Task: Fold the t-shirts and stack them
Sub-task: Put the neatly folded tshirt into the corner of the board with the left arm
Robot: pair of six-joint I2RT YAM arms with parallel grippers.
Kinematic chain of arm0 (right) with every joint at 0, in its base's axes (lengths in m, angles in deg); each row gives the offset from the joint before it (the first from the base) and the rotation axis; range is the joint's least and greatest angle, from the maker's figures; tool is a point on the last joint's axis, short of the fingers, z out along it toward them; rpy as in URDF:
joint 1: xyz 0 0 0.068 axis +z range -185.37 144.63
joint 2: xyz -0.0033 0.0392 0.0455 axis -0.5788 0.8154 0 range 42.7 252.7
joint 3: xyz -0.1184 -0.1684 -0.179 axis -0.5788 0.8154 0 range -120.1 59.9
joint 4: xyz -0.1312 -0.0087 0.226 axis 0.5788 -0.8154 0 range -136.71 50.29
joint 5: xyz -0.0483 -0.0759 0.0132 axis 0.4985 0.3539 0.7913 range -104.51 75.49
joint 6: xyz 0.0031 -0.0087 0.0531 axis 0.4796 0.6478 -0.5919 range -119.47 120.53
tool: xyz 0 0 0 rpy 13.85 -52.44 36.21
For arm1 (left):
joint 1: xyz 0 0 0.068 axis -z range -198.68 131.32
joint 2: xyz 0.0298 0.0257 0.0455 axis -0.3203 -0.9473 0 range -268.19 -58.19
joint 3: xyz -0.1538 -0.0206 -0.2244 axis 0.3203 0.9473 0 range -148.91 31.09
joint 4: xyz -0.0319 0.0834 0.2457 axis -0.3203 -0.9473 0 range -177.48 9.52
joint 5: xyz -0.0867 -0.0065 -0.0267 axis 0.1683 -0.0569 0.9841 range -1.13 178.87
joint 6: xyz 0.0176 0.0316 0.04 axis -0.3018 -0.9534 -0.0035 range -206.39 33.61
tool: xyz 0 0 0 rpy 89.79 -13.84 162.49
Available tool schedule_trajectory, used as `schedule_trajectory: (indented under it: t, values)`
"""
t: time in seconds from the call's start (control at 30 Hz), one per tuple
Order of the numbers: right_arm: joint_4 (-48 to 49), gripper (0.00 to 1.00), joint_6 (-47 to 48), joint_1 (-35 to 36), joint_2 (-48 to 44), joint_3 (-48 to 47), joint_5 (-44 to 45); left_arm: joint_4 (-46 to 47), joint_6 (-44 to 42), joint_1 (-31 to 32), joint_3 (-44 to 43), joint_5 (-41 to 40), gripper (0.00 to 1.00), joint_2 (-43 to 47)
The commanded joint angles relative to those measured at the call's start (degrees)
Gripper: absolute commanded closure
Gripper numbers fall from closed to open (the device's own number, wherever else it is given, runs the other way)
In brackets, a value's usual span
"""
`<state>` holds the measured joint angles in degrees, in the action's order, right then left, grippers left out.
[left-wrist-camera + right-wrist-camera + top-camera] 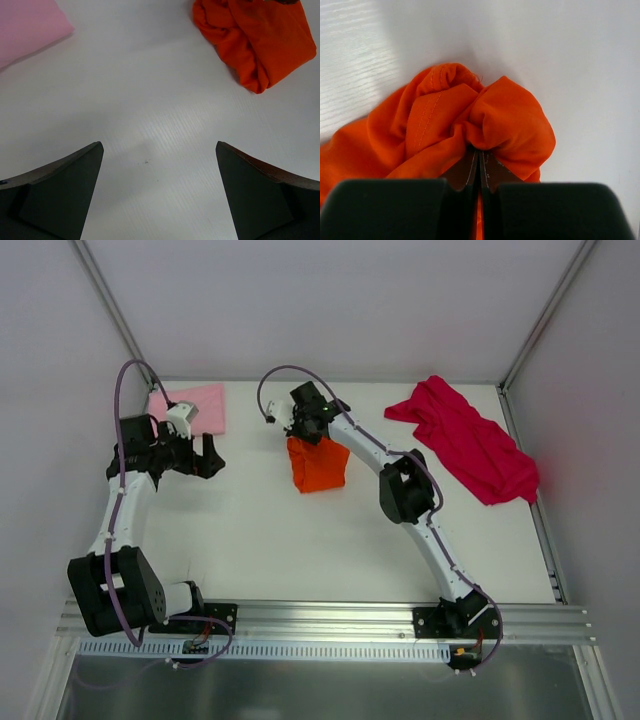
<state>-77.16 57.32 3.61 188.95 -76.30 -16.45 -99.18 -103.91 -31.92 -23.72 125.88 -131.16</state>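
Your right gripper [479,156] was clamped on a bunched fold of the orange t-shirt [318,466] near the middle of the table [280,540]. Your left gripper [160,147] hung spread wide, holding nothing, near the pink t-shirt [192,406]. The magenta t-shirt [470,445] lay crumpled at the far right.

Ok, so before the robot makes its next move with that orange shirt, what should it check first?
1. Right tool gripping the orange shirt: ok, shut on a bunched fold.
2. Left tool free to help: ok, open, holding nothing, over bare table.
3. Orange shirt spread flat: not ok, crumpled in a lump.
4. How many cloth layers are pinched: cannot tell.
5. Pink shirt out of the way: ok, flat at the far left, apart from the orange one.
6. Red shirt folded: not ok, rumpled at the far right.
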Motion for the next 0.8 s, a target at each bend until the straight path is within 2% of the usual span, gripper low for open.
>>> schedule_trajectory:
  t: [0.0,0.13,0.17,0.2,0.27,0.37,0.4,0.47,0.63,0.67,0.77]
  values:
    - [1.59,0.99,-4.05,-0.57,-4.31,-0.28,6.83,0.33,-0.68,-0.56,-2.32,2.09,0.01,2.21]
    - [0.89,0.98,-4.59,-0.66,-8.43,-1.87,12.72,1.03,-0.24,-0.56,-1.53,3.32,0.01,4.67]
    - [0.37,0.95,-4.50,-0.66,-9.40,-1.79,14.22,1.21,-0.32,-0.48,-0.92,3.50,0.01,5.03]
    - [-0.07,0.84,-4.07,-0.57,-11.85,-1.35,17.55,1.38,-0.41,-0.48,-0.57,3.59,0.01,5.99]
    - [2.54,0.74,-1.52,-0.40,-15.11,2.06,20.38,2.08,-0.85,-0.48,0.31,3.50,0.01,6.61]
    - [3.18,0.48,1.56,-0.49,-21.00,3.66,22.33,2.44,-1.29,-0.48,1.02,4.38,0.01,6.61]
    - [3.17,0.22,2.61,-0.22,-23.53,4.01,22.06,2.53,-1.29,-0.39,1.10,5.08,0.01,6.26]
    - [3.96,0.01,4.28,0.56,-26.36,6.64,22.93,3.23,-1.20,-0.48,1.98,5.26,0.01,6.52]
    - [8.18,0.00,5.26,-1.09,-35.41,15.60,27.32,3.67,-1.03,-0.48,3.74,5.96,0.01,8.01]
    - [8.97,0.00,4.73,-2.58,-36.99,21.18,27.60,3.76,-1.11,-0.48,4.00,6.14,0.01,8.54]
    - [11.34,0.00,2.10,-6.35,-43.23,30.09,28.99,4.02,-1.03,-0.39,4.80,7.10,0.01,9.69]
